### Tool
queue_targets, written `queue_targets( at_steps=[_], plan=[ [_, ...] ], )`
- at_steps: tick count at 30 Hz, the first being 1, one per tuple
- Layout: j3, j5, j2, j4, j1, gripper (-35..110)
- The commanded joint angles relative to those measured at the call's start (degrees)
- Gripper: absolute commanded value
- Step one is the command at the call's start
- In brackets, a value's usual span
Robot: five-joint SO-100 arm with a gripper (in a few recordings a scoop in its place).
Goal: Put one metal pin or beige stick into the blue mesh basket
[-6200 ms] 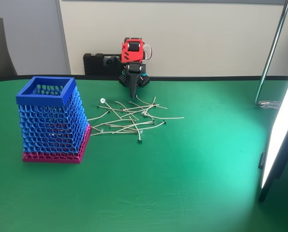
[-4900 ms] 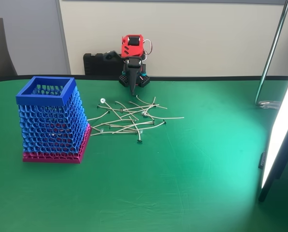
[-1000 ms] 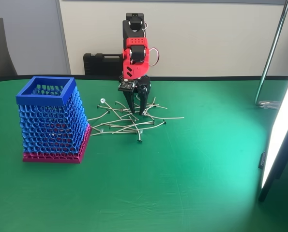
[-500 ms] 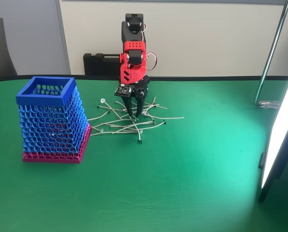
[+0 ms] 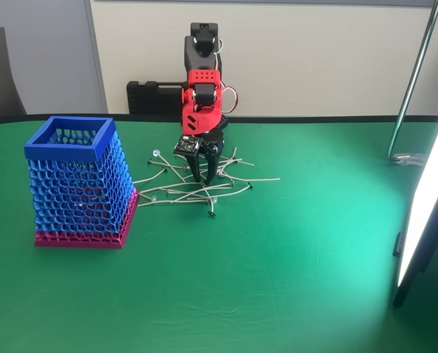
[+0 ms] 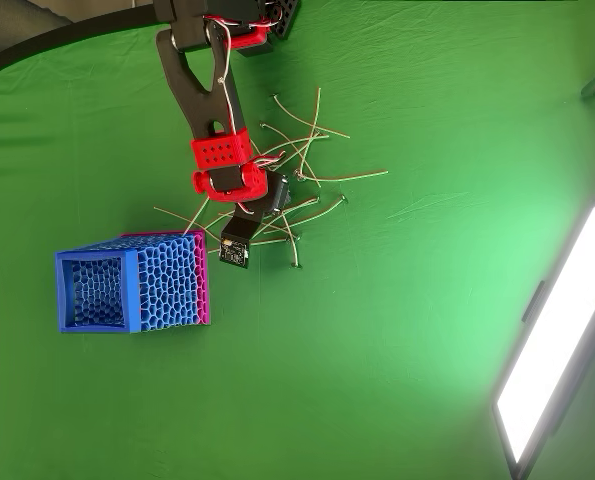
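Reaching down over a scattered heap of thin pale sticks (image 5: 196,193), the red and black arm (image 5: 202,92) points its gripper (image 5: 203,179) at the middle of the heap on the green table (image 5: 292,250); in the fixed view the two dark fingers (image 5: 211,168) stand a little apart, their tips down among the sticks; whether a stick lies between them cannot be told. Seen in the overhead view, the arm (image 6: 209,90) stretches from the top edge toward the heap (image 6: 312,175), and the gripper (image 6: 273,196) is mostly covered by the wrist, with a small black camera module (image 6: 234,245) jutting out toward the basket; the spread of the fingers cannot be read from above. Several beige sticks can be told from their neighbours; all lie flat on the cloth, crossing one another, between the arm's base and the open table. The blue mesh basket (image 5: 77,184) stands upright to the left of the heap in the fixed view, its square blue rim open at the top, its magenta base on the cloth, the nearest sticks just beside that base; in the overhead view the basket (image 6: 127,290) appears tipped by perspective, lower left of the gripper. A bright light panel (image 5: 425,213) stands at the right edge; a black case (image 5: 154,95) sits behind the table against the wall.
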Motion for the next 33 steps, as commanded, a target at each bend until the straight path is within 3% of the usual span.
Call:
queue_targets(
  at_steps=[1, 33],
  plan=[
    [-2.20, 0.44, 0.70, -0.44, -0.44, 14],
    [-2.11, 1.49, 3.08, -0.44, -0.26, 1]
  ],
)
